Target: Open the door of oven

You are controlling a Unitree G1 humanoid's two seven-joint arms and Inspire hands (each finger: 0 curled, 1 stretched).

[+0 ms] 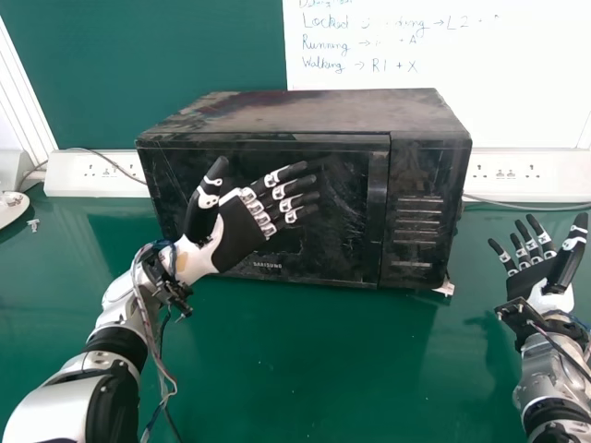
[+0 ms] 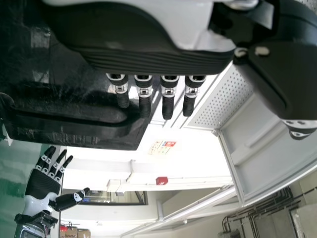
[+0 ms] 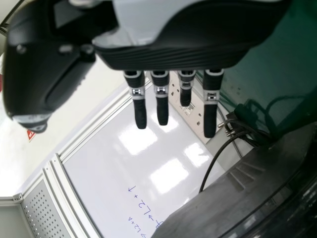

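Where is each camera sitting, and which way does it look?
Head view: on the head, looking forward and down at the oven on the green table; both arms show, with left robot hand and right robot hand.
Left wrist view: at the left wrist, looking past that hand's fingers, along the oven, into the room; the right robot hand shows farther off.
Right wrist view: at the right wrist, looking past its own fingers to the whiteboard.
Shared: head and right wrist views both show whiteboard and oven.

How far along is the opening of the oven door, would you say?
Nothing looks done yet: the oven door is closed. In hand is the approach, with the left robot hand open before the door. Left to do: reach the door's handle edge and pull.
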